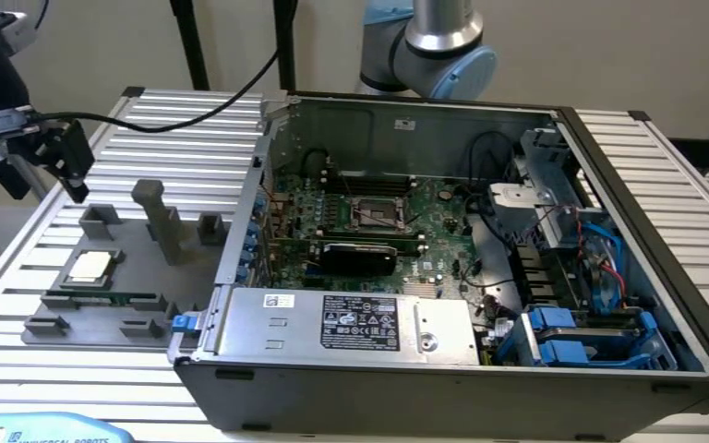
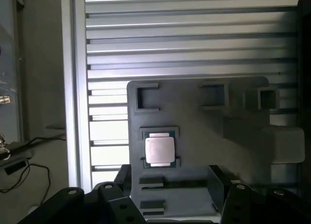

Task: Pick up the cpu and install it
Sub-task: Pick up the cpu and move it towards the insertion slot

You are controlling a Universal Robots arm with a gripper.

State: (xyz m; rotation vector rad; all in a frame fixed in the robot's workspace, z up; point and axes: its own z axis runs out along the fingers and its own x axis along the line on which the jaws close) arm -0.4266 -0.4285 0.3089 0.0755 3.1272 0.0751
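Exterior view: the empty tool hangs near the grey fixture; the cpu lies flat in a fixture pocket. Wrist view: jaws spread wide, with the cpu on the fixture just ahead of them. Best to centre over it, then close squarely on opposite edges.

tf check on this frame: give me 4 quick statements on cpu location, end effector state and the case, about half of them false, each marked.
1. The cpu lies on the grey fixture, outside the computer case. True.
2. The end effector grips the cpu. False: it is open and empty, above the fixture and apart from the cpu.
3. The case is open, with the motherboard exposed. True.
4. The fixture stands to the exterior view's right of the case. False: it stands to the case's left in that view.
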